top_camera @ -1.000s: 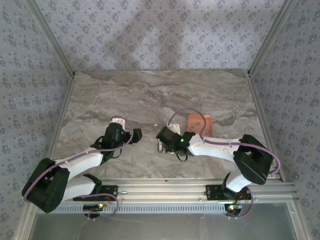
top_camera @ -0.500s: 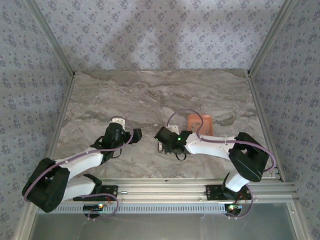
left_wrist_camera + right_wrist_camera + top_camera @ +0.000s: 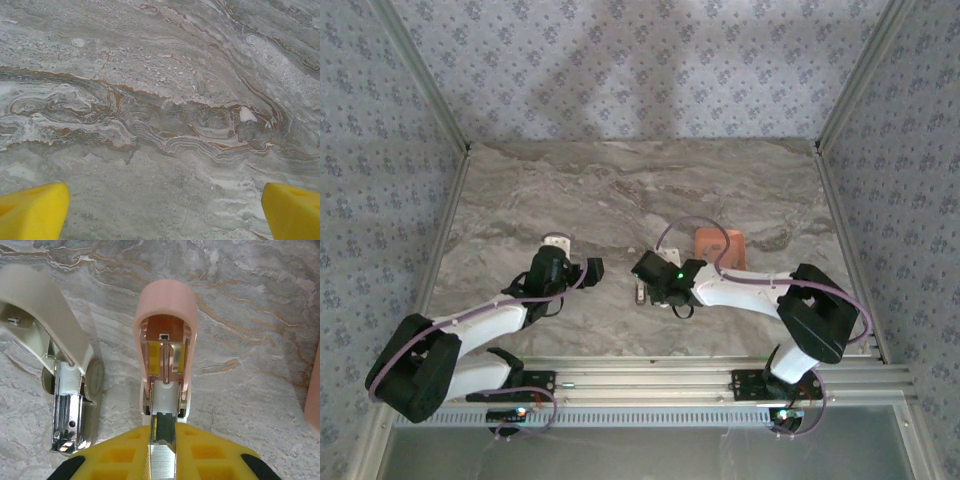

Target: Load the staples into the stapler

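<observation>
My right gripper (image 3: 162,434) is shut on a ribbed grey strip of staples (image 3: 162,463), pinched between its yellow fingers (image 3: 120,455). Just ahead lies the pink stapler (image 3: 167,305), opened out, its inner channel and white pusher facing up. The strip's front end is in line with the rear of that channel. From above, the right gripper (image 3: 653,277) hovers over the stapler (image 3: 640,293) at mid-table. My left gripper (image 3: 165,215) is open over bare marble, a yellow fingertip (image 3: 32,212) at each lower corner, and it sits left of the stapler (image 3: 588,270).
A second, cream stapler (image 3: 37,305) lies open just left of the pink one, its chrome magazine (image 3: 70,420) exposed. The salmon tray (image 3: 721,248) sits behind the right arm, its edge (image 3: 314,390) at the far right.
The right arm has hardly moved, with the staples still in its grip. The left arm has stayed put.
</observation>
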You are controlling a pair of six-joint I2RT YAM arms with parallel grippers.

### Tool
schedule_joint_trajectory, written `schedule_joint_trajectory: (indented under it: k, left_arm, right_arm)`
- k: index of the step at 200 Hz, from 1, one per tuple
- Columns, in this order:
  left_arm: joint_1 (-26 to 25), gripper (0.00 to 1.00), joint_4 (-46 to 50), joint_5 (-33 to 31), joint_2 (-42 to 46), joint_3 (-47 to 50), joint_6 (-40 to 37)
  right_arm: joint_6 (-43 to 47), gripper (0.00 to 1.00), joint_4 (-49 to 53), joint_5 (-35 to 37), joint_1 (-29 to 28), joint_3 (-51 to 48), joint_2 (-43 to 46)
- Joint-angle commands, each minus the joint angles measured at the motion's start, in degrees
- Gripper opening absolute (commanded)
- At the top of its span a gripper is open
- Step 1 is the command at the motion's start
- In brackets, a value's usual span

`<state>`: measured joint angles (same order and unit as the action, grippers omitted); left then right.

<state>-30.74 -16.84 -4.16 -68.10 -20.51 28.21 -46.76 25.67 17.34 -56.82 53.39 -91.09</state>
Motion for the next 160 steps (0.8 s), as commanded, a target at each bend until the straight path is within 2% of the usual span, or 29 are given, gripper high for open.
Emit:
schedule_joint_trajectory:
  k: [1,160]
  left_arm:
    - [0.35,0.98,-1.59,-0.76,-0.11,-0.14,0.71]
    - [0.35,0.98,-1.49,-1.03,-0.09,0.12,0.54]
  right_arm:
    - [-0.48,0.16,-0.02,0.9,0.42,-0.08,-0.74]
    - [-0.17,0.15,1.1,1.03,0.57,-0.01,-2.43]
